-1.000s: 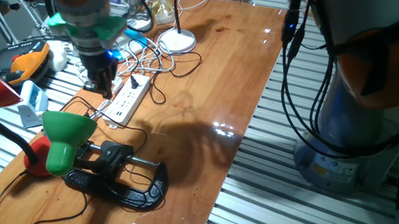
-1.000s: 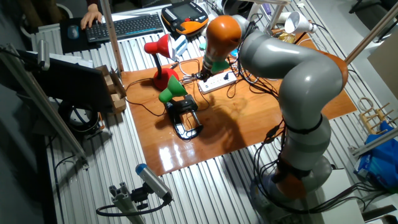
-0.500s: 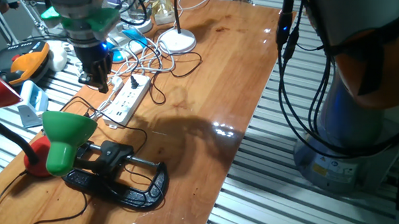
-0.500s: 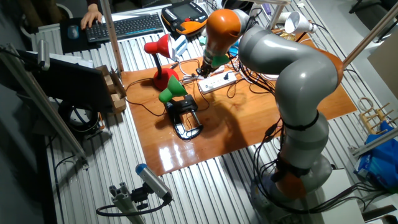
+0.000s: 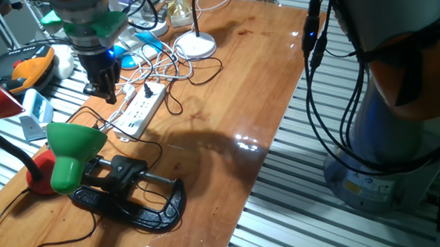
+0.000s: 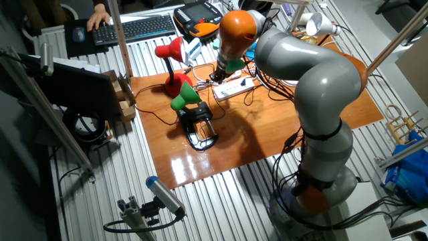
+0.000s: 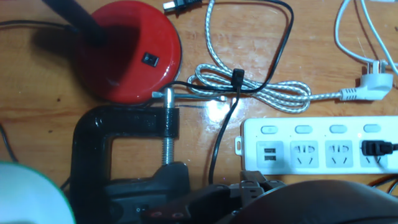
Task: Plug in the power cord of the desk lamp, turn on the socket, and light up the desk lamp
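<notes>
One plug (image 7: 378,148) is seated in the socket (image 7: 317,146); switching remains. Gripper (image 5: 104,90) is shut.

The grey-and-orange KUKA arm (image 6: 314,87) reached toward ten o'clock, its black two-finger gripper (image 5: 105,90) pointing straight down, fingers close together.

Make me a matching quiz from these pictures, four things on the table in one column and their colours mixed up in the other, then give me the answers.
Things:
1. desk lamp shade
2. socket
3. clamp base
4. round lamp base

Colours:
A. black
B. red
C. green
D. white

Pairs: 1-C, 2-D, 3-A, 4-B
</notes>
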`<state>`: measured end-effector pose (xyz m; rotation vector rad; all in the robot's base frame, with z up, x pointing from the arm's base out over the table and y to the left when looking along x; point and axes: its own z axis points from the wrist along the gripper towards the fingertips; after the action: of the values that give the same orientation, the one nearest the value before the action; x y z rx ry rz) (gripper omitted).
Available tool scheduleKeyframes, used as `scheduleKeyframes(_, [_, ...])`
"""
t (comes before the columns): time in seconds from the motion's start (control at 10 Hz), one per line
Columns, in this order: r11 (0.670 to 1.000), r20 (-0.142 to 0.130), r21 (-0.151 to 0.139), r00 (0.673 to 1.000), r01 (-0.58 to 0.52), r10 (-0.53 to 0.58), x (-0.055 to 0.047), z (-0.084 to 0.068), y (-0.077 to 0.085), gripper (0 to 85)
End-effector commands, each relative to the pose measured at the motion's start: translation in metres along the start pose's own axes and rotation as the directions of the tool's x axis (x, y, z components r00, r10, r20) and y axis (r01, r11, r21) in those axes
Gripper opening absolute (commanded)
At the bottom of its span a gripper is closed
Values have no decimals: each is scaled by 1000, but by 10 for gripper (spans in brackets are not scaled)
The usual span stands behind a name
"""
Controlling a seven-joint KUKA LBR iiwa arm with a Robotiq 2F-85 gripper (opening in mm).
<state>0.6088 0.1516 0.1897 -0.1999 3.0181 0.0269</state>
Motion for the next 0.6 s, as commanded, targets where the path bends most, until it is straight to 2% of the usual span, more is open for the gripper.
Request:
scheduleKeyframes(0.0, [1000,0,2,1000,1,-1,0,0,0,0])
scheduleKeyframes(0.2, [999,-1,-9,999,-36,36,0,0,0,0])
scheduleKeyframes(0.3, [999,2,7,999,-34,34,0,0,0,0])
scheduleKeyframes(0.5, [1000,-7,-19,1000,-8,8,0,0,0,0])
